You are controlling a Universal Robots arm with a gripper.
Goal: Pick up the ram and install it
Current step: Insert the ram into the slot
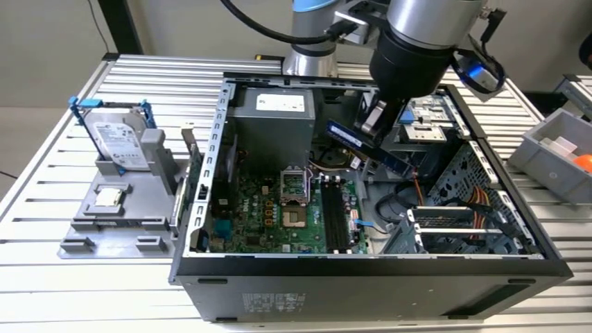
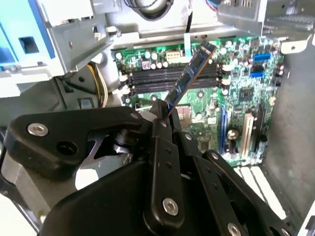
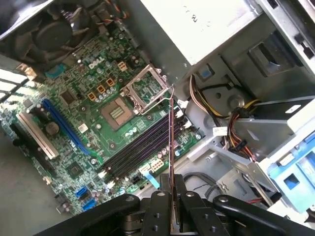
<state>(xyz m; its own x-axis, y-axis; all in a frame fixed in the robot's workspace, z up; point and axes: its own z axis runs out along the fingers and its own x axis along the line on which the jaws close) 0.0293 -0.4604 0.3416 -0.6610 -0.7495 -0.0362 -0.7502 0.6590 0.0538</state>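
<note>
Computer case (image 1: pixel 370 284), black and open-sided, holds a green motherboard (image 1: pixel 268 215); in the exterior view a silver hard drive (image 1: pixel 120 142) stands at its nine o'clock. Black gripper (image 1: pixel 375 128) is clamped on the dark blue-green ram (image 1: pixel 347 137) stick, tilted at twelve o'clock from the long black slots (image 1: pixel 335 215). The first wrist view shows the ram (image 3: pixel 171 142) edge-on above those slots (image 3: pixel 138 147).

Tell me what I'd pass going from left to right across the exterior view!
First the hard drive → processor socket → ram → grey bin.
</note>
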